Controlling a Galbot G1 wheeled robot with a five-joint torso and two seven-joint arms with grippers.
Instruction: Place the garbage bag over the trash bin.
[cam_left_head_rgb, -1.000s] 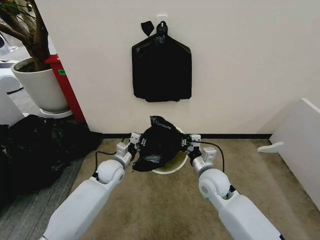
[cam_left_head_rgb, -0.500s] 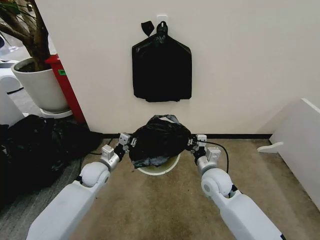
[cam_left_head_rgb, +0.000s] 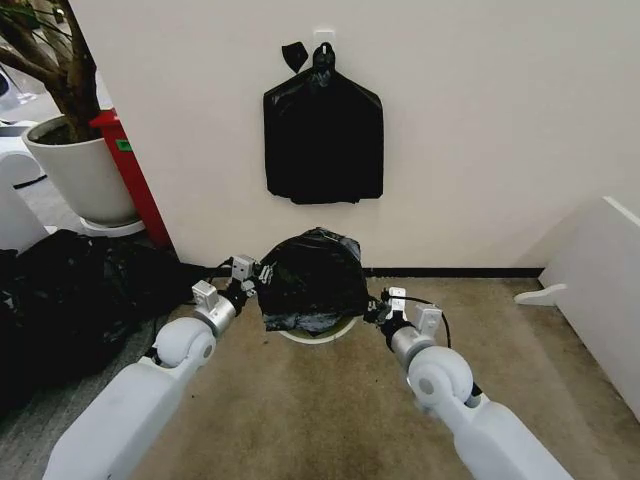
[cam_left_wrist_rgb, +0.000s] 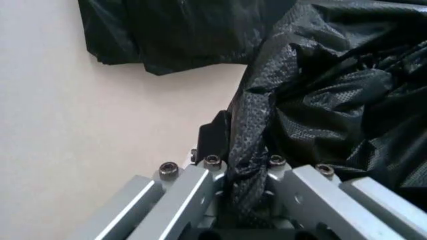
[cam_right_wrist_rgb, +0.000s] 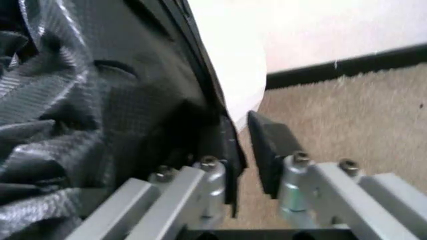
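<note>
At twelve o'clock before me, the garbage bag (cam_left_head_rgb: 312, 280) drapes over the trash bin (cam_left_head_rgb: 318, 333); my left gripper (cam_left_head_rgb: 250, 272) pinches its edge at nine o'clock, my right gripper (cam_left_head_rgb: 378, 305) stands slightly parted at three o'clock

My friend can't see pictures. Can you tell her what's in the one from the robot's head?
Two white robot arms stretch a black garbage bag over a small white bin on a carpet by a wall, the left gripper on one side and the right gripper on the other. A flat bundle of black bags hangs on the wall above.
</note>
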